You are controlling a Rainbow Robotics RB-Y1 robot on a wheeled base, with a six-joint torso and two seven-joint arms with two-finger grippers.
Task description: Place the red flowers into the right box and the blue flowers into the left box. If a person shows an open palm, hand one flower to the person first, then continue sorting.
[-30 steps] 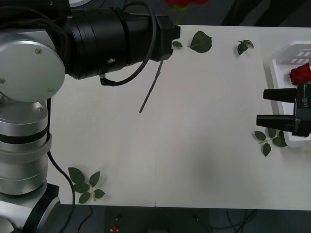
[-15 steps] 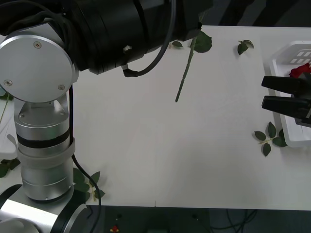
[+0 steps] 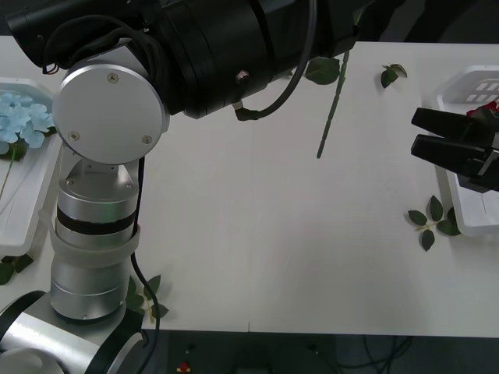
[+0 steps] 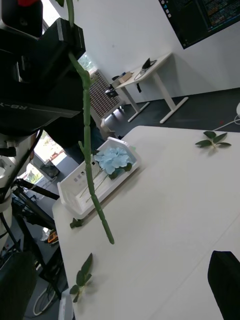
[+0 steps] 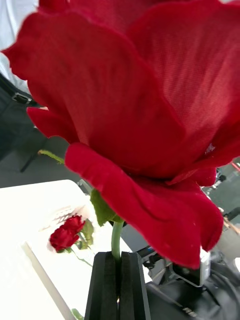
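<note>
Left gripper (image 5: 118,280): fingers pinching red rose (image 5: 135,115) stem, raised over counter (image 3: 257,234), stem hanging free | Right gripper (image 3: 425,134): fingers fully spread, empty, beside right box (image 3: 460,222) holding another rose (image 5: 65,235) | Blue flower (image 3: 23,121): in left box (image 3: 31,214).

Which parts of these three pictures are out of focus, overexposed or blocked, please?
Left wrist view: the held deep-red rose head looms close and soft, while the left tool, shut on its green stem, looks crisp. Right wrist view: the window behind glares white; the dark right tool's finger is a blurred corner shape. Front view: even light, but the left arm blocks the table's far left.
</note>
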